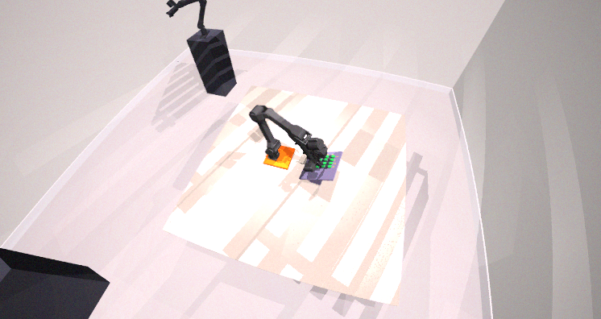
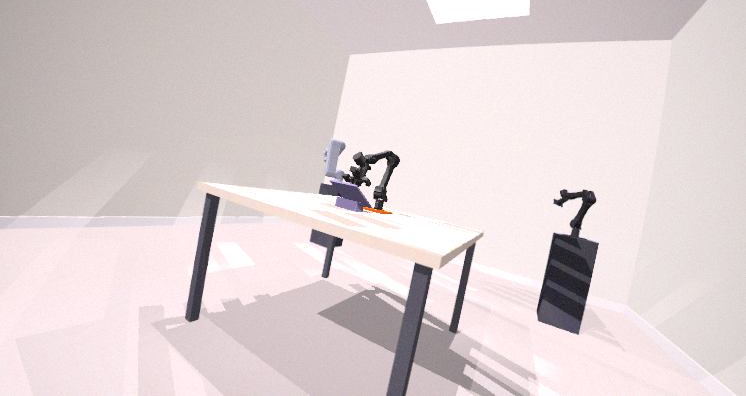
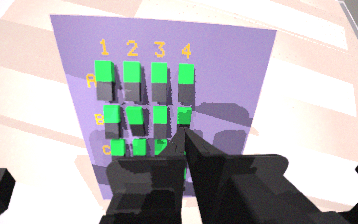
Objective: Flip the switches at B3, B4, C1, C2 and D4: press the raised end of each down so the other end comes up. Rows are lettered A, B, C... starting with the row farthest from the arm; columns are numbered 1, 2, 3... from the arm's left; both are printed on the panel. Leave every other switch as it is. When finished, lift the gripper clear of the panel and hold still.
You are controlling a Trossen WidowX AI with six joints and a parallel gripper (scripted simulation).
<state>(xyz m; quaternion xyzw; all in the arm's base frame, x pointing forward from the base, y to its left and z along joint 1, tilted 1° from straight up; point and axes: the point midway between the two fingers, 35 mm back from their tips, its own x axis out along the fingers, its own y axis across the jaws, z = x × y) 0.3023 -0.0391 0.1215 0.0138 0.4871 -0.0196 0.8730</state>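
The black parallel-jaw gripper (image 3: 184, 131), fingers pressed together on nothing, touched the green-and-grey rocker switch at B4 (image 3: 184, 116) on the tilted purple panel (image 3: 230, 65) atop the pale wooden table (image 2: 417, 247).

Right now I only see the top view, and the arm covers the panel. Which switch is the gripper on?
Observer: In the wrist view the shut, empty gripper has its tip at the near end of the B4 switch.
Operator: Can you see rows C and D?
Observer: C only partly. The gripper hides its right half and all of row D.
Operator: Does the panel lie flat?
Observer: No, the exterior view shows the panel sloped on the table.
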